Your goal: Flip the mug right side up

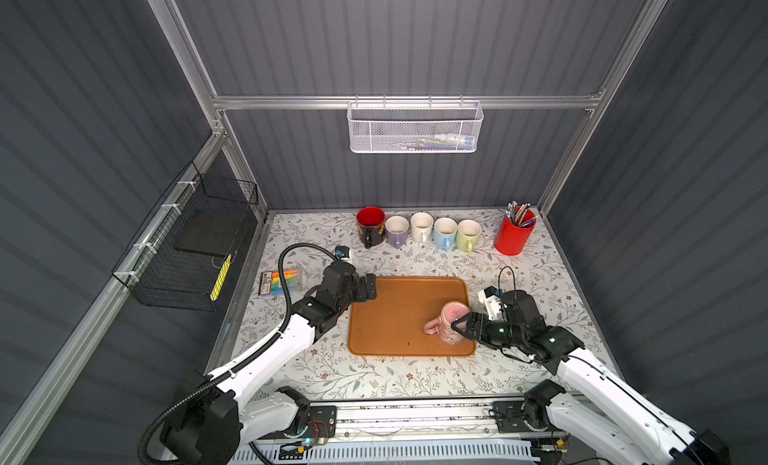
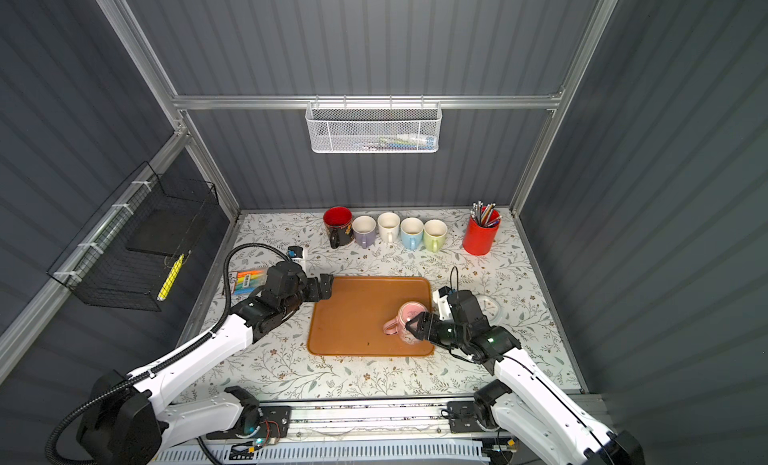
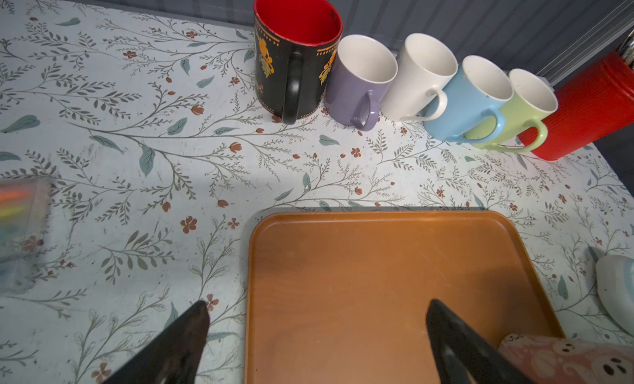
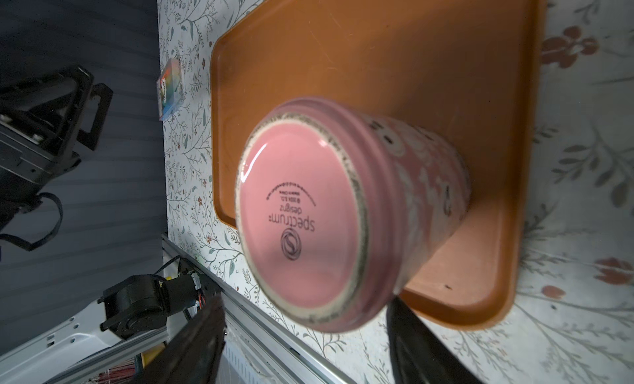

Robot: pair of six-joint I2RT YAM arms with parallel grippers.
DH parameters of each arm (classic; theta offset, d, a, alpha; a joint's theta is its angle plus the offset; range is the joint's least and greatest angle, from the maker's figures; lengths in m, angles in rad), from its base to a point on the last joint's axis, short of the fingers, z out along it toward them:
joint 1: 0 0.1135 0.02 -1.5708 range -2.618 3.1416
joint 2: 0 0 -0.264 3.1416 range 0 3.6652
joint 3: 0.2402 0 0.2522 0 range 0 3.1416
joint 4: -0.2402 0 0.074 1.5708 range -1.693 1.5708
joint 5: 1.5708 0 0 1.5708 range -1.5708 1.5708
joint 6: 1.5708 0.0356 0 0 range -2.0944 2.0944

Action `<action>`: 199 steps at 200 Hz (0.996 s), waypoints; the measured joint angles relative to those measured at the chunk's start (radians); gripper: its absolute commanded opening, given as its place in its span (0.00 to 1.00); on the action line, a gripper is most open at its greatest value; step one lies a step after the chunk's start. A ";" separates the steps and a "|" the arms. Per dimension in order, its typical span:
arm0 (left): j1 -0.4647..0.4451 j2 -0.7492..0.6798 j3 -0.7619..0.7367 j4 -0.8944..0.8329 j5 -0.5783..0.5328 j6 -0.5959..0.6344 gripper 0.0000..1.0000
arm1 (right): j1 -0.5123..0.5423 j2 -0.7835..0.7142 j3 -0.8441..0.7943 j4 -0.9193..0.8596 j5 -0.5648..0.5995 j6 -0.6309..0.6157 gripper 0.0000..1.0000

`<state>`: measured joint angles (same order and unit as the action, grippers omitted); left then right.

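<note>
The pink patterned mug [image 1: 451,317] stands upside down near the front right corner of the orange tray [image 1: 395,317], with its handle [image 1: 432,327] toward the tray's middle. In the right wrist view its glossy base [image 4: 298,210] faces the camera. My right gripper [image 1: 458,323] is open, its jaws either side of the mug's base end; one finger [image 4: 408,327] is close against the side and the other [image 4: 202,330] stands apart. My left gripper [image 1: 368,287] hangs open and empty over the tray's far left corner. The mug [image 2: 409,313] and tray [image 2: 353,317] show in both top views.
Several upright mugs [image 1: 419,230] line the back wall beside a red pen holder [image 1: 514,234]. A marker pack [image 1: 280,281] lies left of the tray and a white round thing [image 2: 492,307] lies to its right. Wire baskets hang on the left and back walls.
</note>
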<state>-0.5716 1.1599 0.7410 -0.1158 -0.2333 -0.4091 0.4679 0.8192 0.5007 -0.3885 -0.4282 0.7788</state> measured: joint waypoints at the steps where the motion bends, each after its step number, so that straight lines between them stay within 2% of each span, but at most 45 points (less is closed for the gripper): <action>1: 0.000 -0.001 -0.002 0.000 0.000 0.000 0.98 | 0.000 0.004 0.000 0.003 -0.001 0.000 0.73; 42: -0.003 -0.068 -0.067 -0.027 -0.002 -0.005 0.94 | 0.000 0.111 0.022 0.082 -0.022 0.008 0.73; 123: -0.021 -0.060 -0.103 -0.021 0.097 -0.035 0.65 | 0.000 0.380 0.146 0.253 -0.064 0.007 0.73; 155: -0.064 0.008 -0.103 0.011 0.122 -0.057 0.51 | 0.000 0.455 0.200 0.304 -0.070 0.007 0.73; 199: -0.195 0.183 -0.095 0.070 0.123 -0.075 0.37 | 0.000 0.483 0.222 0.340 -0.074 0.007 0.73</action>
<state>-0.7666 1.3426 0.6464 -0.0456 -0.1101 -0.4839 0.4675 1.3022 0.7231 -0.0486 -0.5026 0.7856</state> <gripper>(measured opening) 0.408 0.729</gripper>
